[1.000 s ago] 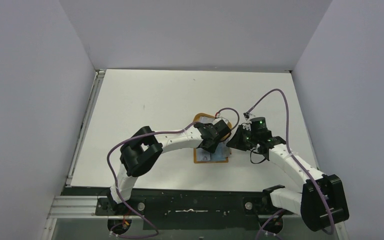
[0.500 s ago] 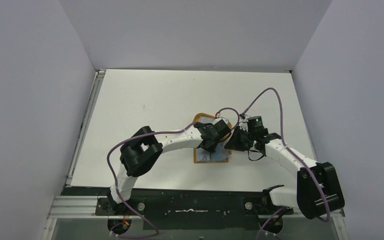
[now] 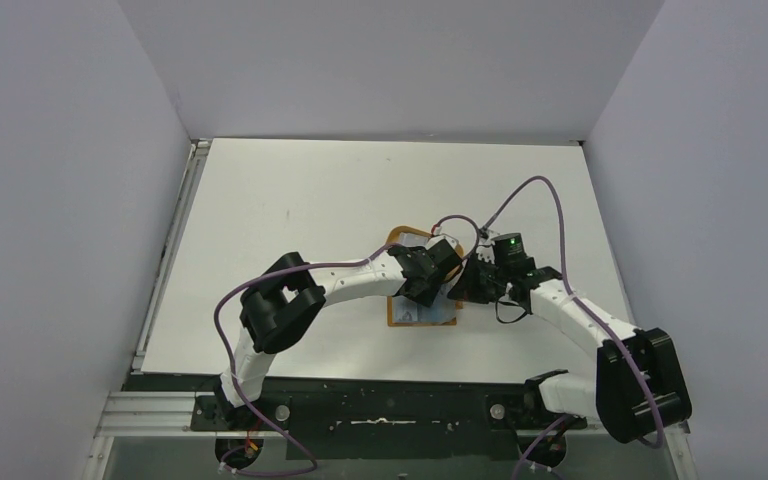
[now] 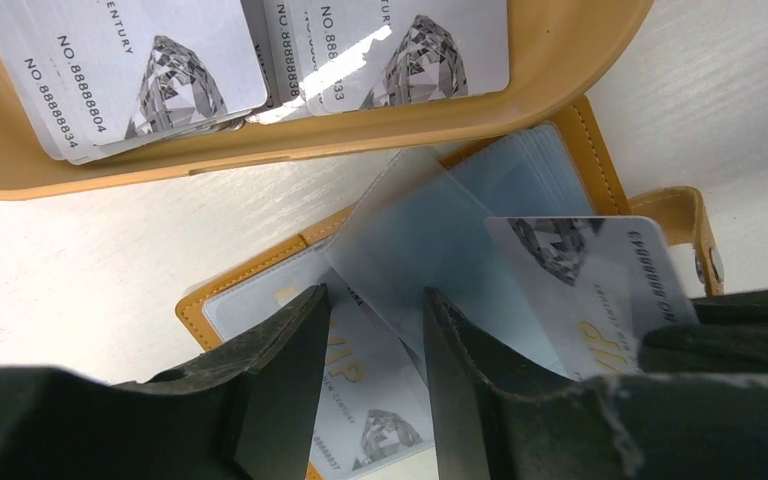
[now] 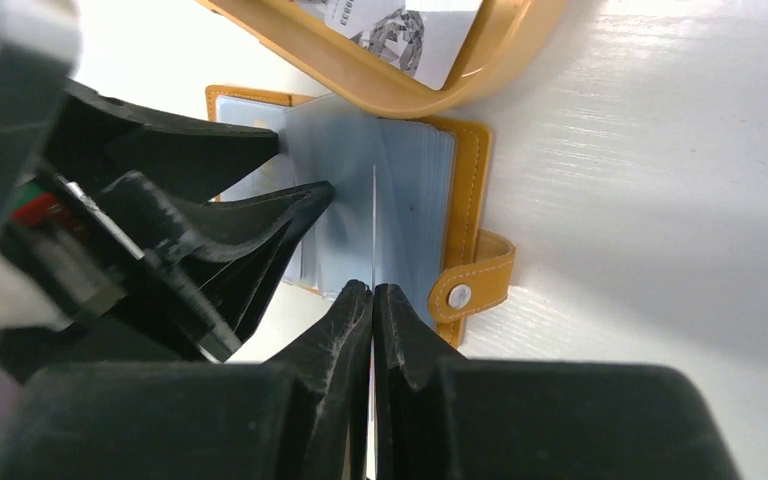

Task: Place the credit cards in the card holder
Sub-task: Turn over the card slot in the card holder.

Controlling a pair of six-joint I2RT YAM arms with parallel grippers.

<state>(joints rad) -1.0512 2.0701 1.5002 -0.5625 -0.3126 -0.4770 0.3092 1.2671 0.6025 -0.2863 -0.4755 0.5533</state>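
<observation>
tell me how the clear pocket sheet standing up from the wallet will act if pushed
Probably floppy: the clear pocket sheet curves up off the card holder instead of lying flat. Likely light and springy, so it may flop back. The card pinched in the right hand looks stiffer, showing a straight edge, so it may push the sheet aside.

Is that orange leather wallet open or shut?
Open: the orange leather wallet lies spread, its clear sleeves fanned up and snap tab unfastened.

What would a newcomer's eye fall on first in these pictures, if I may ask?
The right gripper pinches a credit card edge-on at the open card holder in the middle of the table. Beside it the left gripper, jaws parted, sits over the clear sleeves; the oval tray behind holds more cards.
</observation>
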